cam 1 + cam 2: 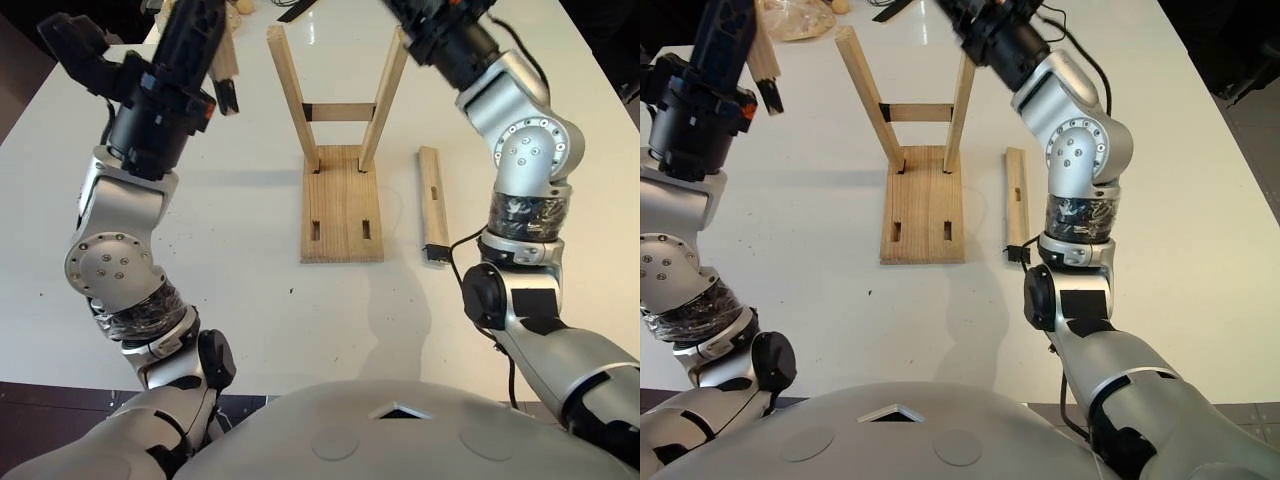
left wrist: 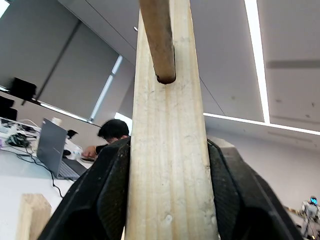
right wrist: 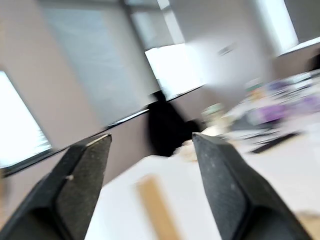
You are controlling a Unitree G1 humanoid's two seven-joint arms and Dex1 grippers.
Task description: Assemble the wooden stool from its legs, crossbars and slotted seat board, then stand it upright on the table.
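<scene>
Left gripper [image 2: 169,165] pinches a wooden leg [image 2: 167,125], both ends cut off. Right gripper [image 3: 151,137] spread, blurred; contact with standing leg [image 1: 383,100], top centre, unclear.

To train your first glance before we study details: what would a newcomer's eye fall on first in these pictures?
First, the half-built stool at the centre of the table: two legs joined by a crossbar stand in the far slots of the flat seat board. Next, the left gripper held high over the table's far left, jaws clamped on another leg, while a loose leg lies right of the board.
</scene>
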